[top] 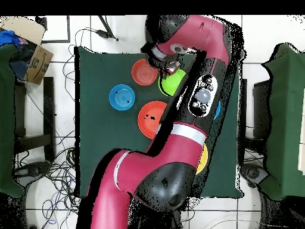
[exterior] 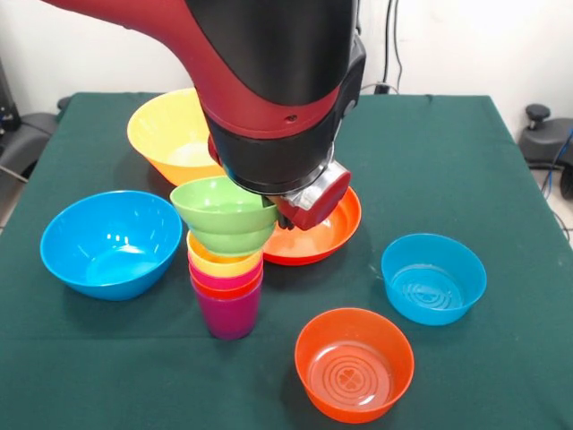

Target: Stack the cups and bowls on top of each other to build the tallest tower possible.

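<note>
Front view: the small green bowl (exterior: 224, 213) is held tilted just above the tower (exterior: 226, 287), whose yellow, crimson and orange rims nest in a purple base cup. The gripper (exterior: 285, 208) is clamping the bowl's rim. The red-orange bowl (exterior: 331, 235) lies just behind.

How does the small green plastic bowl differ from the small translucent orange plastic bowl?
The small green plastic bowl hangs from the gripper just above the column of nested cups, while the small translucent orange plastic bowl rests directly on the green tablecloth. The green one is opaque and tilted a little; the orange one is see-through and level. The green bowl lies right under the arm; the orange one stands free. Both are upright and look empty.
</note>
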{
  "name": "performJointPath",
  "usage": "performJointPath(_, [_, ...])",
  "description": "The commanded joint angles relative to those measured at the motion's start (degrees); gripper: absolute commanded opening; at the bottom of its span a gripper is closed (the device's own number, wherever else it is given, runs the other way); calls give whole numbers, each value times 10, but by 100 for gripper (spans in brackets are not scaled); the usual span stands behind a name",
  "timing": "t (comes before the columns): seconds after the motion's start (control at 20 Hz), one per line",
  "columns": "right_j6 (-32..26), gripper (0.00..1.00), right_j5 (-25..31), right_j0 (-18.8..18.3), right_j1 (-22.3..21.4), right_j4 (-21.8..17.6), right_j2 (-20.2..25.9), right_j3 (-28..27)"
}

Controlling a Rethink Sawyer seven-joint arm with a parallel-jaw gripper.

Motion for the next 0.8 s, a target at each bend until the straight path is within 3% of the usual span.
performJointPath(0.05, [-43, 0, 41, 1, 13, -51, 25, 11])
performJointPath(0.4, [-63, 0, 37, 13, 7, -74, 32, 45])
performJointPath(0.8, [-59, 0, 53, 10, 11, -89, 31, 40])
